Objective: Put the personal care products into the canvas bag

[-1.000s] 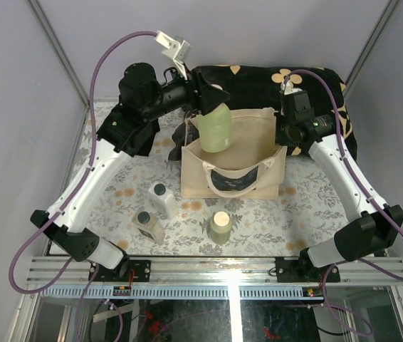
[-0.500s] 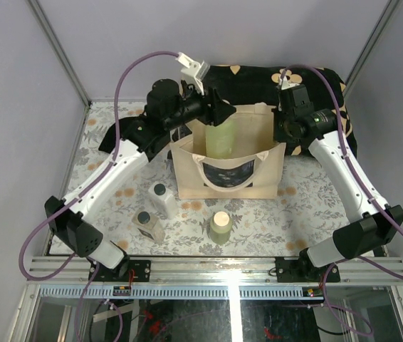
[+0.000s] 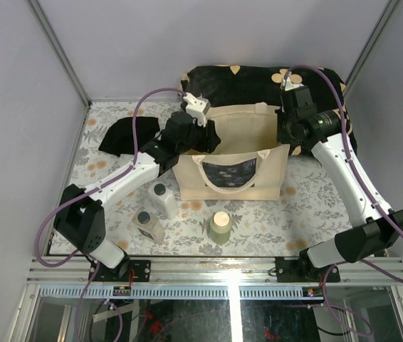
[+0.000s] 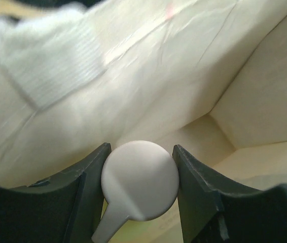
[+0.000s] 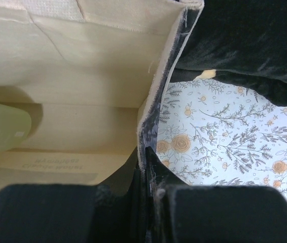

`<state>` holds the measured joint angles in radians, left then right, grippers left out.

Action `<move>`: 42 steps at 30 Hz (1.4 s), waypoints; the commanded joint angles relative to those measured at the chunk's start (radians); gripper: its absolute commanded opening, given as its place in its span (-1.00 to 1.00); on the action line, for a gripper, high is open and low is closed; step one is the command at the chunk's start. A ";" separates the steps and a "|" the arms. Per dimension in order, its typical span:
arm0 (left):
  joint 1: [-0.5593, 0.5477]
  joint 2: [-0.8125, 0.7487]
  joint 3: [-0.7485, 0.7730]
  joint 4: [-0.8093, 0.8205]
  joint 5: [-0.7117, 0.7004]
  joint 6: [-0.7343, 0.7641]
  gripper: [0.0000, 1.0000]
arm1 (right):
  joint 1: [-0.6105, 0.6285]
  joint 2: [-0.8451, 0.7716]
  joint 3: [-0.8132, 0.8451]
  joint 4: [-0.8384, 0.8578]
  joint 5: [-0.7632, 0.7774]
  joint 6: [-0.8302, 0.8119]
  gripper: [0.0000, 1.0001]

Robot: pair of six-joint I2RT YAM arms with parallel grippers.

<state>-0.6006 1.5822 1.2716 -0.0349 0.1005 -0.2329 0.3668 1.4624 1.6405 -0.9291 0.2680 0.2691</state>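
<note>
Bottle of pale green plastic [image 5: 1, 132], beige round cap [image 4: 139, 179] pinched by the left end effector [image 4: 141, 148], is hung inside the beige canvas tote bag [image 3: 238, 128], long axis toward its floor; the right wall is clamped by the right end effector [image 5: 144, 159].

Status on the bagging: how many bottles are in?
Done: none released yet. In hand: left fingers grip a pale green bottle by its beige cap, down inside the canvas bag; right fingers pinch the bag's side wall. Left: white bottle, squat tan bottle, second green bottle on the table.
</note>
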 commanded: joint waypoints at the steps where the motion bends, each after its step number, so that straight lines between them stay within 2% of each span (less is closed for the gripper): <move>1: -0.005 -0.118 -0.077 0.174 -0.130 0.023 -1.00 | 0.006 -0.051 0.012 -0.002 0.041 -0.028 -1.00; 4: -0.005 -0.146 -0.120 0.134 -0.178 0.043 -0.97 | 0.007 -0.051 0.012 -0.007 0.048 -0.030 -1.00; 7: -0.005 -0.167 -0.160 0.118 -0.190 0.039 -0.66 | 0.006 -0.050 0.012 -0.006 0.053 -0.033 -1.00; 11: -0.005 -0.167 -0.199 0.149 -0.160 0.017 -0.35 | 0.007 -0.044 0.012 -0.004 0.053 -0.035 -0.99; 14: -0.006 -0.152 -0.202 0.152 -0.148 0.018 -0.08 | 0.007 -0.047 0.012 0.002 0.050 -0.032 -0.81; 15: -0.008 -0.151 -0.203 0.152 -0.146 0.020 0.01 | 0.006 -0.049 0.012 0.005 0.051 -0.032 -0.69; 17: -0.006 -0.152 -0.202 0.152 -0.140 0.021 0.13 | 0.007 -0.053 0.012 0.008 0.052 -0.032 -0.31; 19: -0.006 -0.154 -0.200 0.152 -0.133 0.021 0.25 | 0.007 -0.057 -0.014 0.010 0.053 -0.032 -0.12; 22: -0.006 -0.161 -0.187 0.137 -0.123 0.021 0.63 | 0.007 -0.061 -0.026 0.010 0.053 -0.030 -0.01; 26: -0.006 -0.188 -0.160 0.112 -0.104 0.014 0.96 | 0.007 -0.066 -0.043 0.013 0.054 -0.030 0.00; 30: -0.007 -0.261 -0.100 0.090 -0.072 -0.007 0.99 | 0.007 -0.064 -0.048 0.016 0.056 -0.039 0.00; 35: -0.007 -0.389 0.058 0.040 -0.100 0.015 0.99 | 0.007 -0.053 -0.056 0.030 0.054 -0.054 -0.01; 39: -0.007 -0.455 0.144 -0.111 -0.197 0.066 0.99 | 0.006 -0.031 -0.055 0.038 0.051 -0.068 -0.07; 42: -0.007 -0.515 0.091 -0.240 -0.307 0.073 0.99 | 0.006 -0.020 -0.055 0.051 0.049 -0.074 -0.20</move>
<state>-0.6144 1.1175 1.4067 -0.0692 -0.0513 -0.2008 0.3779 1.4307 1.5799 -0.9207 0.2977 0.2287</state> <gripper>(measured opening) 0.994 0.448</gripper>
